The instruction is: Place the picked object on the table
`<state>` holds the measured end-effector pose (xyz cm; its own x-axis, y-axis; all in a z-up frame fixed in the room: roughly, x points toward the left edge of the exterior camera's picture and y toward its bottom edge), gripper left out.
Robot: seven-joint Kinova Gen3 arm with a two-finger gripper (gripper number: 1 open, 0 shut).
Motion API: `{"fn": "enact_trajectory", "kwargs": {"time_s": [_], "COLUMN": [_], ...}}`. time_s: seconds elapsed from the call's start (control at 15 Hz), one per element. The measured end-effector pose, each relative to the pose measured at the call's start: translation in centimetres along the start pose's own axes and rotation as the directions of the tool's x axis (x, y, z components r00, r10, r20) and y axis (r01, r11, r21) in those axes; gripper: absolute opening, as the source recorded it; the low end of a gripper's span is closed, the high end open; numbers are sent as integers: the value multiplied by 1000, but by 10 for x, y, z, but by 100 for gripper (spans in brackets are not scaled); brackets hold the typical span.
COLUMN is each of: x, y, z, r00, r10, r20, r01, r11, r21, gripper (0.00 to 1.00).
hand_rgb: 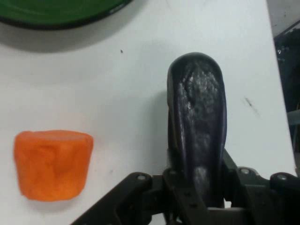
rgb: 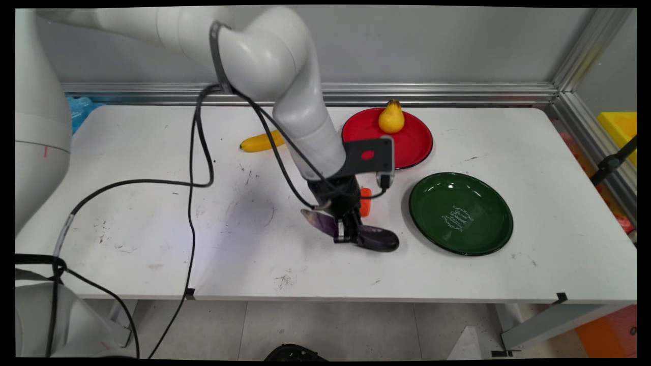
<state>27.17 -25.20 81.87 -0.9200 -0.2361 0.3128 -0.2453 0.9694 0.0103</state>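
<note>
While the arm reaches down from the upper left to the middle of the white worktop (rgb: 152, 244), the hand (rgb: 347, 235) sits low over a dark purple eggplant (rgb: 374, 238) and pinches it, one finger on each flank. The hand view confirms this: the eggplant (hand_rgb: 199, 117) runs up from between the black linkage toward 12 o'clock, with its glossy rounded end free beyond the hand (hand_rgb: 197, 187). In the main view the eggplant is held lengthwise above the worktop, its paler stem end poking out at the hand's 9 o'clock and its fat end at 3 o'clock. An orange carrot piece (rgb: 365, 201) stands just behind the hand at about 1 o'clock, partly hidden by the wrist; in the hand view the same carrot piece (hand_rgb: 52, 164) lies apart from the eggplant, toward 9 o'clock. A green plate (rgb: 488, 239) lies near the eggplant at 3 o'clock, not touching it, and only its rim (hand_rgb: 61, 14) shows at the top edge of the hand view. A red plate (rgb: 417, 137) lies farther back at 1 o'clock and carries a yellow pear (rgb: 391, 118) standing upright. A yellow banana (rgb: 260, 142) lies at 11 o'clock, well apart from the hand.
</note>
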Motion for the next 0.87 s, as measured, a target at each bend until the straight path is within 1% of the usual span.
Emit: {"fn": "enact_trajectory", "kwargs": {"time_s": [0.27, 0.47, 0.53, 0.87], "x": [-4, -6, -7, -7], "y": [3, 3, 2, 0], "z": [27, 39, 42, 42], "r00": [1000, 1000, 1000, 1000], "r10": [-8, -7, -6, 9], "r20": [7, 8, 6, -7], "r01": [8, 7, 6, -9], "r11": [1000, 1000, 1000, 1000], "r21": [-2, 1, 2, 8], "gripper": [0, 0, 100, 100]}}
